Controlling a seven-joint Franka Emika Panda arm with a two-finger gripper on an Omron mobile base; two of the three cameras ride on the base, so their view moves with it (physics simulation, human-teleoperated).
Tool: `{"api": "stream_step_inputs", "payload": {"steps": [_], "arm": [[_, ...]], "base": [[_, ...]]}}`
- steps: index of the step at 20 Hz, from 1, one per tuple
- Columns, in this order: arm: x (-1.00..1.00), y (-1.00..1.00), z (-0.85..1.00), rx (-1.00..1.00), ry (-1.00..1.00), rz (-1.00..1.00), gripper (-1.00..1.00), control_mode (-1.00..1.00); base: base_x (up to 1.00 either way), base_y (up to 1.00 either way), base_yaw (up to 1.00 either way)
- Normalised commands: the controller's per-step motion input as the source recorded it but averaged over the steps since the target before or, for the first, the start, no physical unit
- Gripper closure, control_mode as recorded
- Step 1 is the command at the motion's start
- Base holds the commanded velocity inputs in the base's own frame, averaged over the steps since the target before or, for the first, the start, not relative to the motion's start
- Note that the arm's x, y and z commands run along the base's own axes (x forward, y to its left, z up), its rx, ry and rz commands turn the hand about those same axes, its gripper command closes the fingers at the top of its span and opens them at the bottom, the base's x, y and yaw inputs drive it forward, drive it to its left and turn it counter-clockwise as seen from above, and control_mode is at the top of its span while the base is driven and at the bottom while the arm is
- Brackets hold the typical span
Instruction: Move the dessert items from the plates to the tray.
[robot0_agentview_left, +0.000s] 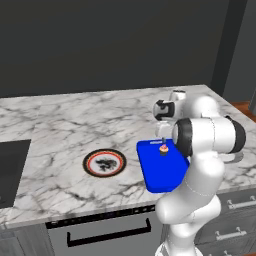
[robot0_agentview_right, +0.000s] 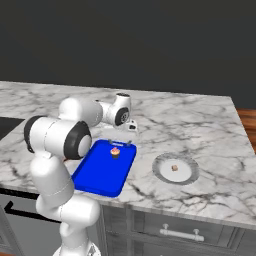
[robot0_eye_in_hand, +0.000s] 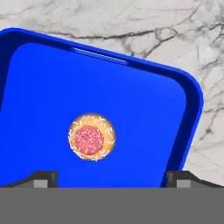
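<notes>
Sitting upright on the bright blue tray (robot0_eye_in_hand: 144, 109), toward its far end in the base views, the cupcake (robot0_eye_in_hand: 92, 137) was seen with its pink-red top ringed by a tan, sprinkled edge and with nothing touching it. The gripper (robot0_eye_in_hand: 111, 177) was held above it with the jaws spread wide apart, a dark fingertip (robot0_eye_in_hand: 43, 178) showing well clear on either side of the cake, so nothing was gripped. The step in hand was judged to be the release of the first dessert, and it was judged best finished by a straight lift away from the tray, so that the cupcake would not be clipped or tipped by a finger, before the hand was carried across to the second item. That item, a small tan-brown lump (robot0_agentview_right: 174, 168), was seen resting at the middle of the plain pale plate (robot0_agentview_right: 186, 175), just beside the tray on the marble counter (robot0_agentview_right: 200, 130). On the tray's other side lay the patterned plate (robot0_agentview_left: 104, 163), with its black-and-red rim and dark centre, bare of any dessert. Counted: two dessert items, one on the tray and one not yet moved; two plates; one tray; one gripper.
</notes>
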Motion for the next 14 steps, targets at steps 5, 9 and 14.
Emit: {"api": "stream_step_inputs", "payload": {"steps": [5, 9, 14], "arm": [[-0.07, -0.85, 0.16, 0.00, 0.00, -0.02, -1.00, -1.00], [0.00, -0.92, 0.04, 0.00, 0.00, 0.00, -1.00, -1.00], [0.01, -0.87, 0.00, 0.00, 0.00, 0.00, -1.00, -1.00]], "base": [[0.00, 0.00, 0.00], [0.00, 0.00, 0.00], [0.00, 0.00, 0.00]]}}
